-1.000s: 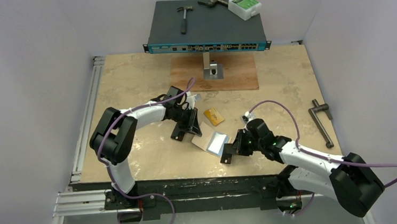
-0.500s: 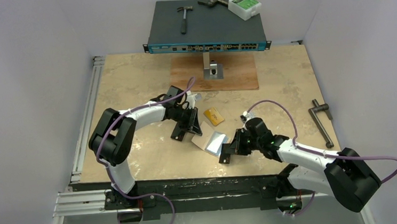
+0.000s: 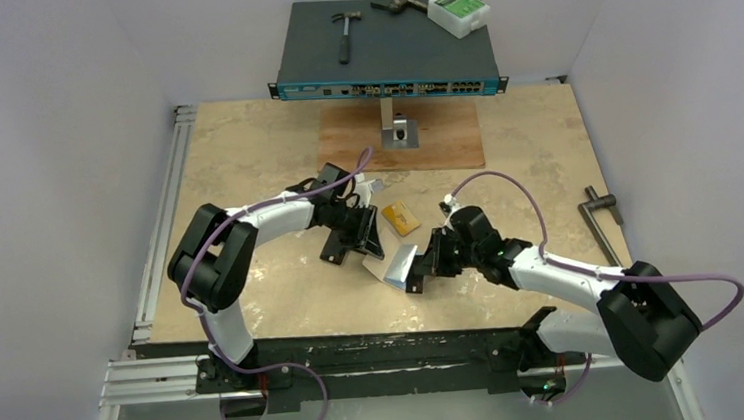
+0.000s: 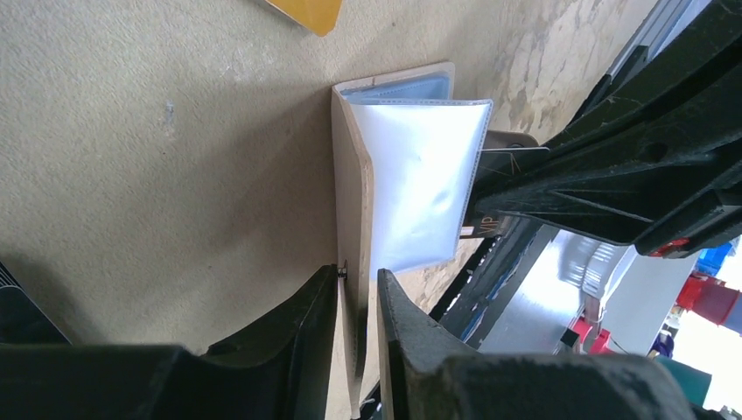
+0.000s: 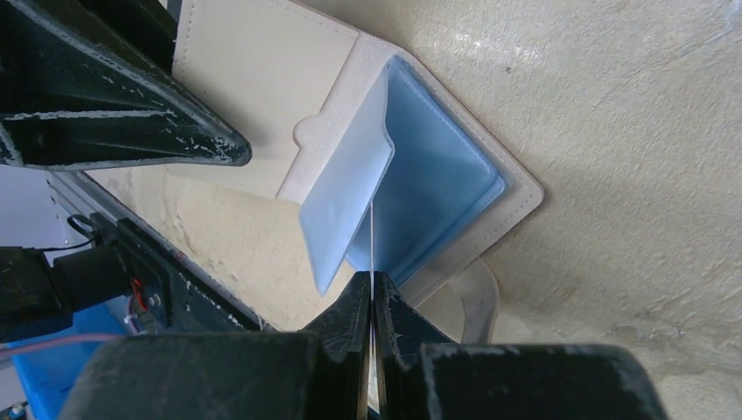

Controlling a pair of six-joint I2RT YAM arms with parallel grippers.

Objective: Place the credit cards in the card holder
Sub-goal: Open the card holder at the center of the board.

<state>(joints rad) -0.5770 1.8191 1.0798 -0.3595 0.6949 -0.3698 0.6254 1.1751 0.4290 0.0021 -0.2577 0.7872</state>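
- The right gripper [image 5: 372, 284] pinched a credit card [image 4: 486, 223] edge-on, its long axis pointing toward the card holder's [image 4: 348, 192] open pocket.
- The left gripper's [image 4: 357, 289] jaws narrowly straddled the cover; grip unclear.

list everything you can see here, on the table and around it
card holder: 1, beige with clear bluish pockets, open at mid-table
orange-yellow card: 1, flat on the table just beyond the holder
dark cards: 2, one at the holder's pockets, one on the table by the left gripper
network switch: 1, dark with teal front, far edge
hammer: 1, dark, on the switch
pliers-like tool: 1, dark, on the switch
white box: 1, green label, on the switch
wooden board: 1, brown, before the switch
metal bracket: 1, grey, on the board
handle tool: 1, grey, right side
table: 1, beige
left gripper: 1, black, straddling the holder's cover edge
right gripper: 1, black, shut on one dark card
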